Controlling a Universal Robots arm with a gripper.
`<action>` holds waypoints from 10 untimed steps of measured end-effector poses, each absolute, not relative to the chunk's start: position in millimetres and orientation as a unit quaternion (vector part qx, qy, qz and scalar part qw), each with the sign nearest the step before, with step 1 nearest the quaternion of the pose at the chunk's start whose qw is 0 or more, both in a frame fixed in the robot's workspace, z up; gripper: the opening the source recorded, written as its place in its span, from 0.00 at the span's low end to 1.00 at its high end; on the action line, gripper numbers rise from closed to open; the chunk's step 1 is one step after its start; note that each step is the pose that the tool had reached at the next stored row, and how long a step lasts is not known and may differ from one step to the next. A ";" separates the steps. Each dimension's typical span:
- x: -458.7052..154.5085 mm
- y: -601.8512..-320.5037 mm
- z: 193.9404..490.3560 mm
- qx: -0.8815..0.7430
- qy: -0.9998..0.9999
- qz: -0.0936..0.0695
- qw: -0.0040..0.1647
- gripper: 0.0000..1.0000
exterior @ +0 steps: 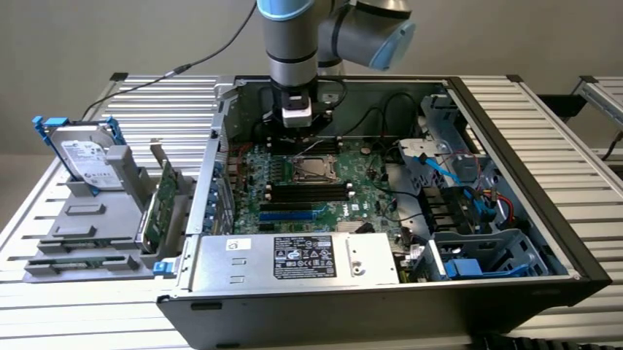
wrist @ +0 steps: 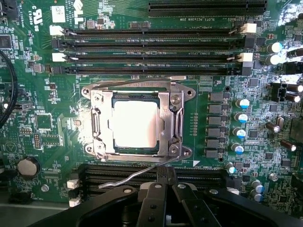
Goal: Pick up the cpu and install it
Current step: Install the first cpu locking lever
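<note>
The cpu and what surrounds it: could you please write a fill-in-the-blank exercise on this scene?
1. The cpu lies inside the metal frame of its ___ on the motherboard.
2. The gripper has its fingers ___.
3. The hard drive stands ___ the computer case, on the exterior view's left.
4. Long black memory slots run along ___ sides of the cpu.

Missing words: socket; shut; outside; both.
</note>
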State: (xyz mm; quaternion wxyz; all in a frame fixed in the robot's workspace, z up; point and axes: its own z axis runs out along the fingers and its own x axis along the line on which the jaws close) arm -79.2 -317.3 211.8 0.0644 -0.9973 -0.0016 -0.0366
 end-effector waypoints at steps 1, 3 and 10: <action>-78.5 -317.5 211.6 -0.997 -0.002 -0.037 0.064 0.11; -77.4 -317.7 210.8 -0.997 -0.002 -0.037 0.065 0.11; -76.7 -317.9 203.6 -0.997 -0.003 -0.037 0.066 0.11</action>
